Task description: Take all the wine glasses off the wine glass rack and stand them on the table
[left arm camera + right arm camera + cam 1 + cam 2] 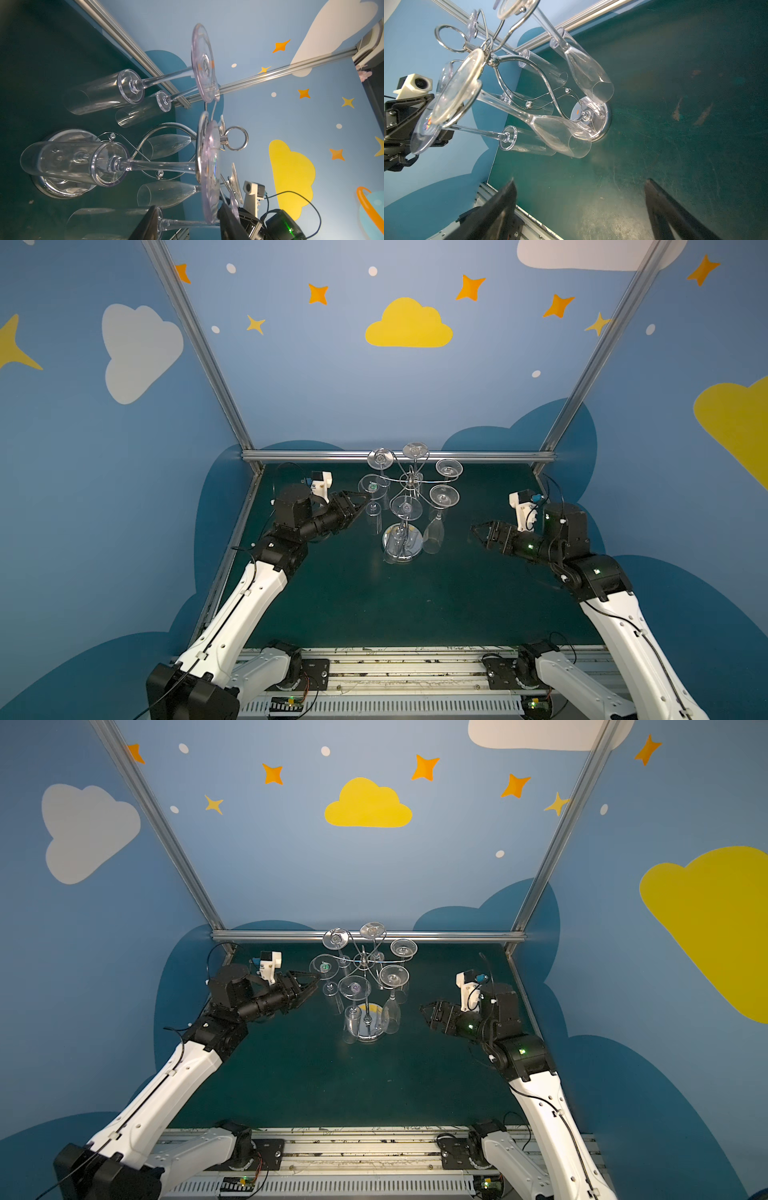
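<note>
Chrome wine glass rack point(409, 480) standing on green worktop point(374, 605), wine glass point(373, 488) hanging bowl-down on the rack's left side, left end effector point(362, 506) beside it, jaws apart with its stem showing between them, right end effector point(475, 533) spread wide, well right of the rack

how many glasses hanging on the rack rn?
6 clear stemmed glasses hang upside down from the chrome wire rack: back-left glass, back-centre glass, back-right glass, left glass, front-centre glass, front-right glass. None looks hidden.
</note>
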`<state>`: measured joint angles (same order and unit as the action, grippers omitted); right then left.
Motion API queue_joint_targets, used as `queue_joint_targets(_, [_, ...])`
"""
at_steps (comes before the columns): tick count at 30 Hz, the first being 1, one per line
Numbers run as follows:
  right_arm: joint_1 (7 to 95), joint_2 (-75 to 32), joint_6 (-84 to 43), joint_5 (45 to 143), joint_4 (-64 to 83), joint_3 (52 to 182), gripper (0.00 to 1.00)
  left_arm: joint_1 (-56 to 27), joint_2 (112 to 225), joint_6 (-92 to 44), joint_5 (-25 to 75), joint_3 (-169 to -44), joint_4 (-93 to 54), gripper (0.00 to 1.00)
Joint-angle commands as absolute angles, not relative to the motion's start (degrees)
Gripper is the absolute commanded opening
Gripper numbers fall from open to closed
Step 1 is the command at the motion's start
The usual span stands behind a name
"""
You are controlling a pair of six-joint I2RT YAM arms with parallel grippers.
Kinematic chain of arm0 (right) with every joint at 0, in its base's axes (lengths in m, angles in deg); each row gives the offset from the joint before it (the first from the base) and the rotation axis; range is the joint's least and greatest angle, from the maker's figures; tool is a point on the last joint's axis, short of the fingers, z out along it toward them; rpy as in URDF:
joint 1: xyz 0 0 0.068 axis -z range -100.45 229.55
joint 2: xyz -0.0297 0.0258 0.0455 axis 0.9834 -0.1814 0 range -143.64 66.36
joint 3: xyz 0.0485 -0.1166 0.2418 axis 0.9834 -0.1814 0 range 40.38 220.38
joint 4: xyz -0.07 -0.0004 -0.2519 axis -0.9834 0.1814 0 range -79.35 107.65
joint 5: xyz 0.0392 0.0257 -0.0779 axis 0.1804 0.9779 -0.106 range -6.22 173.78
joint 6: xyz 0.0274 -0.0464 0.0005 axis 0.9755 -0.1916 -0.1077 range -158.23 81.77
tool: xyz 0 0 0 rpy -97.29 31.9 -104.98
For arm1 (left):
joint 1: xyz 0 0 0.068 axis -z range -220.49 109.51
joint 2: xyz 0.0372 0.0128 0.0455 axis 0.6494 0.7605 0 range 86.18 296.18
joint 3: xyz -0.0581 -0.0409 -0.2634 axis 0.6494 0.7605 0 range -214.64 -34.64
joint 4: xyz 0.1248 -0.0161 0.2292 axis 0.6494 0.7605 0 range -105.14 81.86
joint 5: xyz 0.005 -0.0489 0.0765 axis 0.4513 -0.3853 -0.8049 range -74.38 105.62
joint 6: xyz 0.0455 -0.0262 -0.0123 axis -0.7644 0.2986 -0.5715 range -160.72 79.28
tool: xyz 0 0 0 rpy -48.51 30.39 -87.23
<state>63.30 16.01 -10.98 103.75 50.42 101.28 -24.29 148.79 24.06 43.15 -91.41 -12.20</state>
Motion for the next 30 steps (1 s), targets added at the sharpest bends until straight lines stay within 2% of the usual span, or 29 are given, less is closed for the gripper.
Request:
queue_joint_targets(1, [63.07,17.72,-10.37,101.66,51.51,100.33,0.94,-24.2,148.53,25.35,41.62,-92.38,-14.65,0.42])
queue_joint_targets(3, [63.08,18.13,-10.11,100.95,51.73,100.15,0.94,-24.21,148.85,25.21,41.64,-92.66,-14.5,0.42])
queue_joint_targets(25, [63.1,20.98,-8.44,98.33,51.96,97.96,0.91,-24.17,149.64,29.39,42.52,-93.03,-15.12,0.08])
queue_joint_targets(30, [63.08,21.86,-7.95,97.84,51.51,97.24,0.91,-24.2,148.99,30.86,41.97,-92.96,-15.26,0.03])
